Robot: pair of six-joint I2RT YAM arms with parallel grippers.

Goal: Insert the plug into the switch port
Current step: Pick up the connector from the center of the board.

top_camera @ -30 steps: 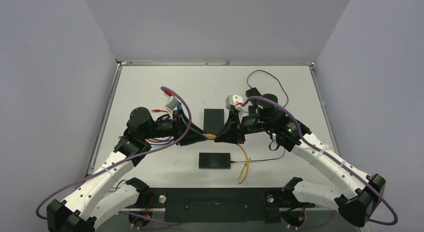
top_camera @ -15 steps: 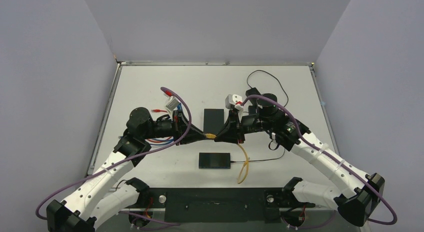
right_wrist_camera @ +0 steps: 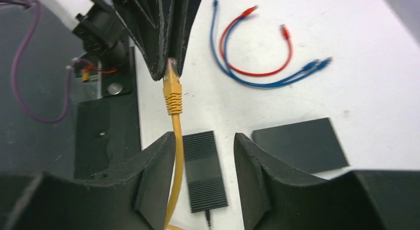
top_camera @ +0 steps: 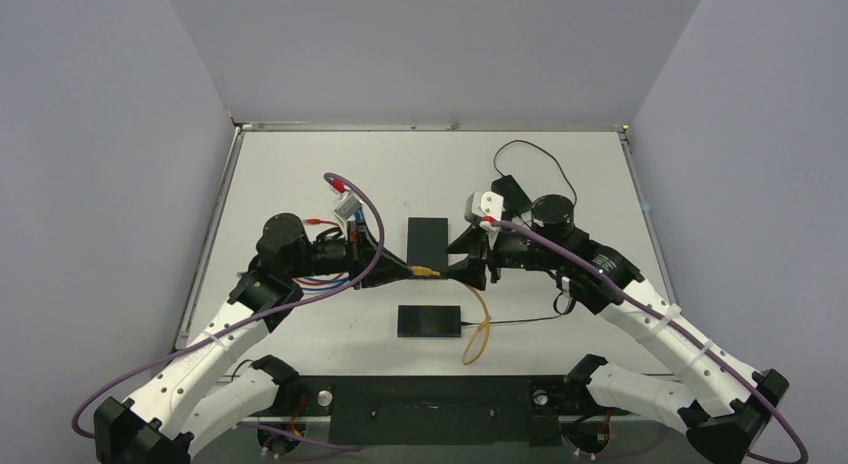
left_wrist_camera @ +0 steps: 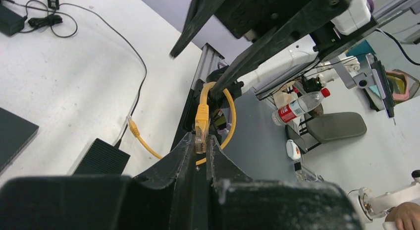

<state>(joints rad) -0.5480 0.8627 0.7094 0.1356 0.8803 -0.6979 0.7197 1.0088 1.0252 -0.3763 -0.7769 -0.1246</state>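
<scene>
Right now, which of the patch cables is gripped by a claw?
The yellow cable: its plug is pinched in the shut left claw. The red cable and the blue cables lie loose on the table, untouched.

Yellow plug [right_wrist_camera: 172,88] in mid-air, black ribbed switch [right_wrist_camera: 204,170] lying flat nearby

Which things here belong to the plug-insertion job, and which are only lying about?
For the job: yellow plug, yellow cable, ribbed black box, probably the switch.
Lying about: red cable, blue cables, flat black pad, black adapter.
</scene>
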